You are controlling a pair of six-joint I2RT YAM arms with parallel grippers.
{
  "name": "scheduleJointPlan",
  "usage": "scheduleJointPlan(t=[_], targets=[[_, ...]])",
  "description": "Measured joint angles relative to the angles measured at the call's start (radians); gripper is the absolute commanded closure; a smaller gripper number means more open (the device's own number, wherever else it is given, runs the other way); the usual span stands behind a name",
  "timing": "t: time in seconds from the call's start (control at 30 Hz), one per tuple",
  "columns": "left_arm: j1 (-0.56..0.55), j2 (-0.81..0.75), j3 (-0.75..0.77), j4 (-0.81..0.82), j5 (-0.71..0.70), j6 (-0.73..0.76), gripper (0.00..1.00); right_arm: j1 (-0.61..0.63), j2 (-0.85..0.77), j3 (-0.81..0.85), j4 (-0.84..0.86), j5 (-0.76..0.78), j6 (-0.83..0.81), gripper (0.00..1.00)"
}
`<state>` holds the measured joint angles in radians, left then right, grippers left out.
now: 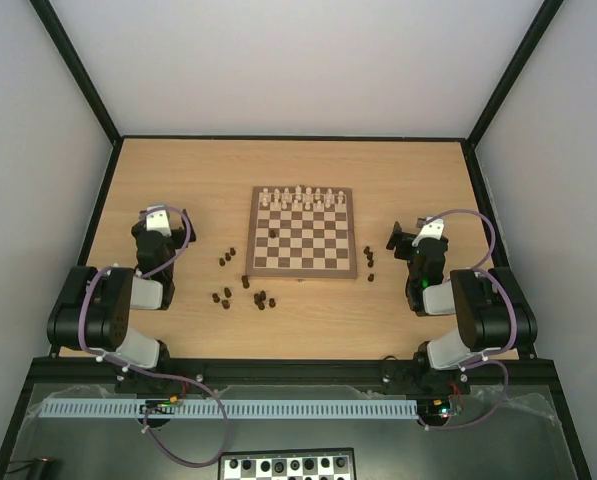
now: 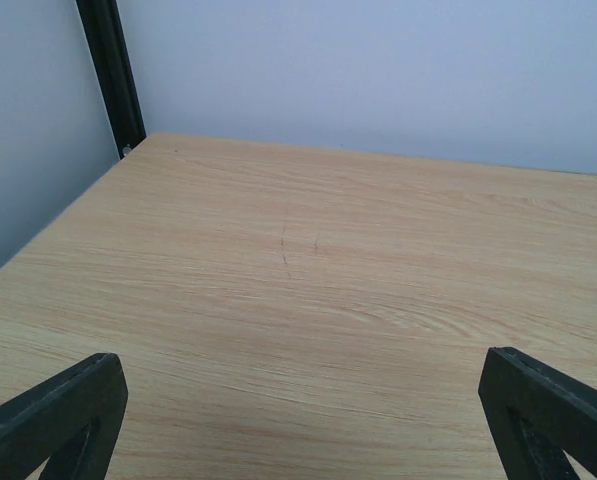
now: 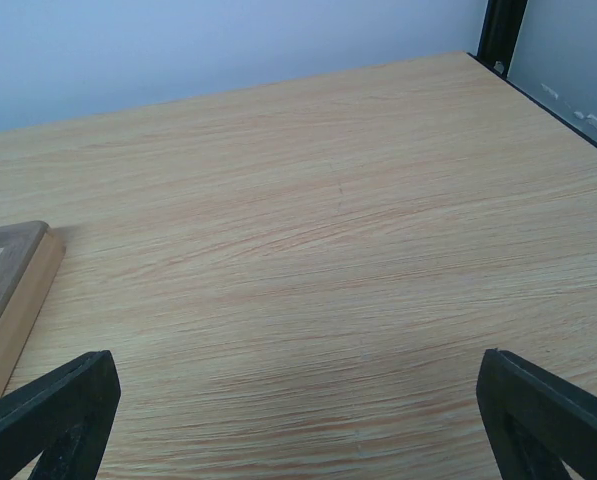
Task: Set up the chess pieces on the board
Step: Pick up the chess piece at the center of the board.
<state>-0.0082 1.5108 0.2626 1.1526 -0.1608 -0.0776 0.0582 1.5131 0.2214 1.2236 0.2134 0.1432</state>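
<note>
**Wood-grain desk: board at centre, most dark chessmen lying off it**

Seen from above, the board [image 1: 303, 233] lies flat in the middle of the desk [image 1: 178, 170], between the two arms. Pale chessmen [image 1: 303, 197] stand along its two far rows, though they are too small to tell which piece is which.

All but one of the dark chessmen [image 1: 261, 298] are on the bare desk rather than on the squares. Loose clusters sit near the board's near-left corner and further left. A few more lie just beside its right edge, and one speck sits close to its near edge. None can be judged upright or toppled at this size.

The left fingers [image 2: 63, 415] are spread wide with nothing between them. Only their dark tips enter the left wrist view, cut off by the lower edge. Beyond them there is plain wood grain and a black frame post [image 2: 113, 75] in the corner. This arm is well to the left of the board.

The right fingers [image 3: 548, 410] are likewise released and hold nothing, with the tips again cropped at the bottom. At the left edge of the right wrist view one corner of the board appears, its border and a sliver of inlay cut off by the frame. From above, these fingers are near the right-hand group of dark pieces.

A black-and-white checkered board [image 1: 288, 466] shows at the bottom edge of the overhead view, in front of the arm bases and only partly in frame.
</note>
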Motion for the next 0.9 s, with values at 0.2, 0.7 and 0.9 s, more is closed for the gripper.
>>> scheduleJointPlan(t=[0.2, 0.7, 0.9], targets=[[0.0, 0.0, 0.0, 0.0, 0.0, 0.0, 0.0, 0.0, 0.0, 0.0, 0.0, 0.0, 0.0, 0.02], [0.0, 0.0, 0.0, 0.0, 0.0, 0.0, 0.0, 0.0, 0.0, 0.0, 0.0, -0.001, 0.0, 0.01], [-0.013, -0.014, 0.013, -0.051, -0.006, 0.007, 0.0, 0.0, -0.022, 0.021, -0.074, -0.005, -0.001, 0.02]])
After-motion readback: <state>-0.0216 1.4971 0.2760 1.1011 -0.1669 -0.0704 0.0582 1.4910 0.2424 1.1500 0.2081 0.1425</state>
